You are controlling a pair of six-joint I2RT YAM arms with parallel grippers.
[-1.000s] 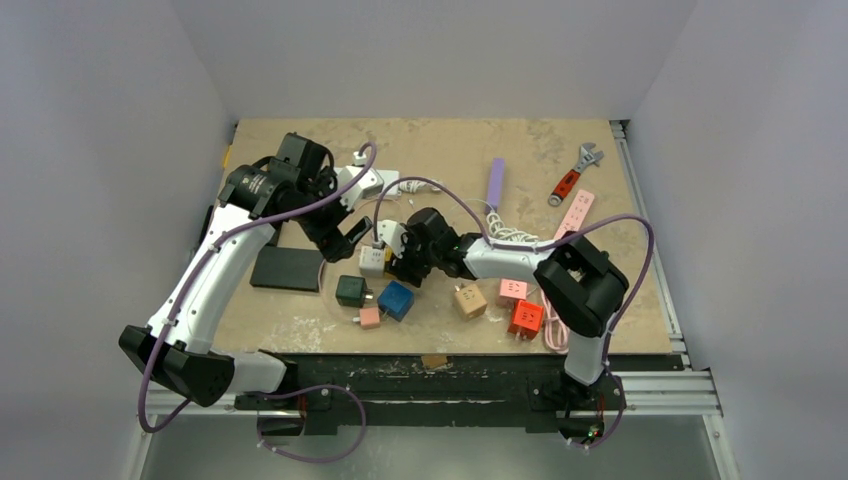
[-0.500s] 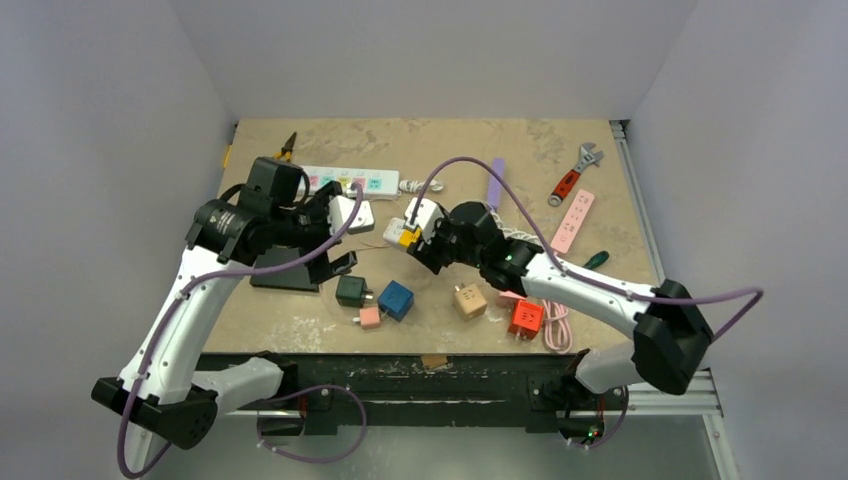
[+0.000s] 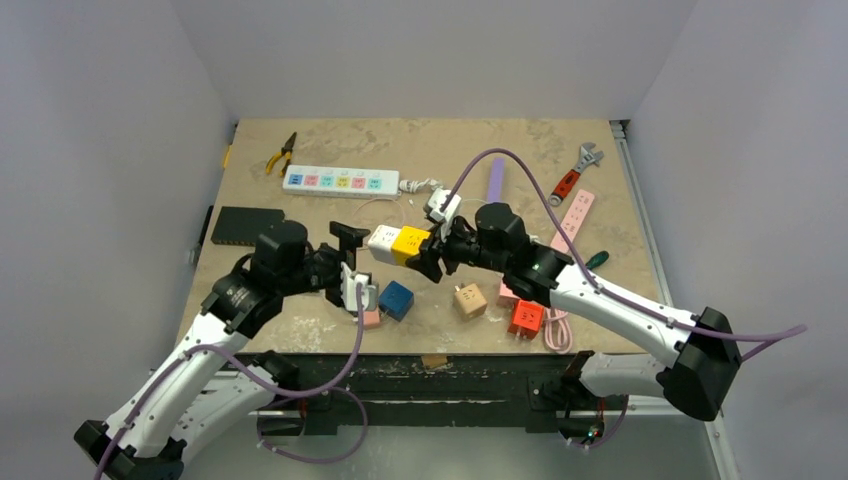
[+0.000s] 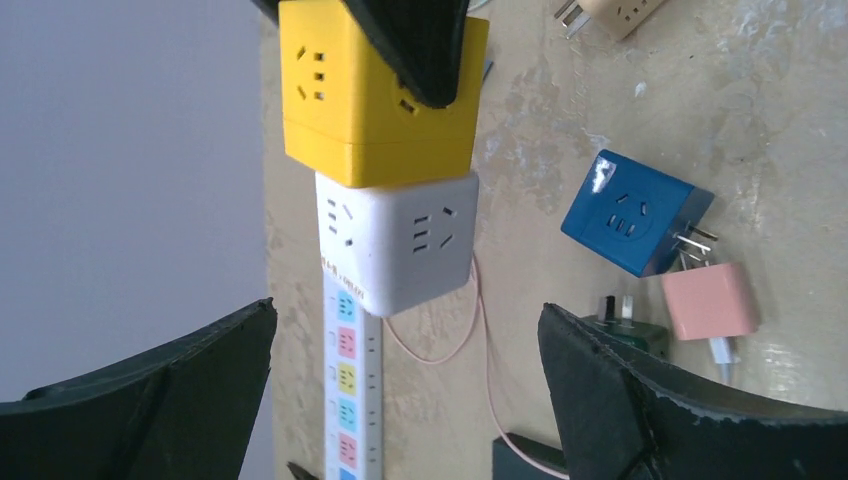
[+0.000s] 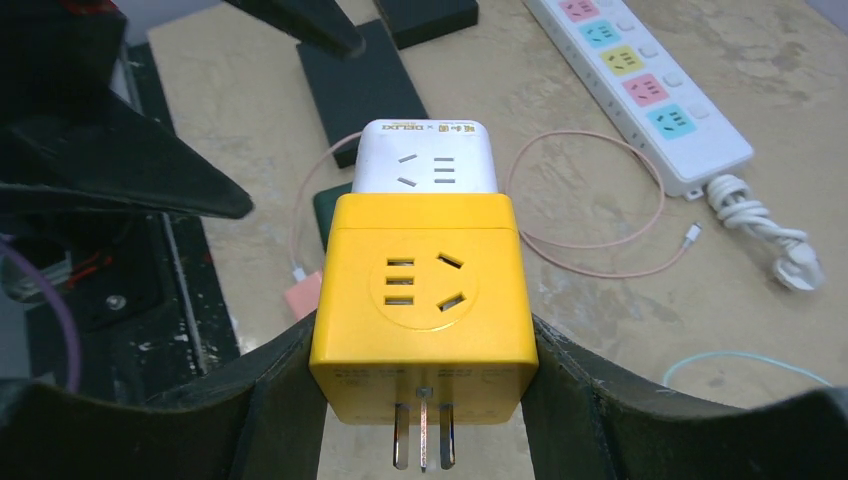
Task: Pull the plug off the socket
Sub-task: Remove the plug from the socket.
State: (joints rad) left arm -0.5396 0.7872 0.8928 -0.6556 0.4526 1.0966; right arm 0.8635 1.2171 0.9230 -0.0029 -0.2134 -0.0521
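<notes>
A yellow cube adapter (image 3: 411, 243) and a white cube socket (image 3: 383, 238) are joined end to end and held above the table. My right gripper (image 3: 428, 252) is shut on the yellow cube (image 5: 422, 300); its prongs point toward the right wrist camera and the white cube (image 5: 427, 158) sticks out beyond it. My left gripper (image 3: 354, 262) is open and faces the white cube (image 4: 395, 240). Its fingertips (image 4: 250, 325) stand wide apart just short of the cube and do not touch it. The yellow cube (image 4: 375, 95) shows beyond the white one.
A white power strip (image 3: 340, 181) and pliers (image 3: 281, 152) lie at the back left, a black block (image 3: 240, 227) at the left. Blue (image 3: 396, 299), beige (image 3: 468, 300), red (image 3: 524, 317) and pink (image 3: 510, 290) cubes lie under the arms. A wrench (image 3: 575, 172) lies at the back right.
My right gripper lifted the joined cubes off the table and turned them toward the left arm. My left arm drew back from the power strip toward the near edge and now faces the white cube.
</notes>
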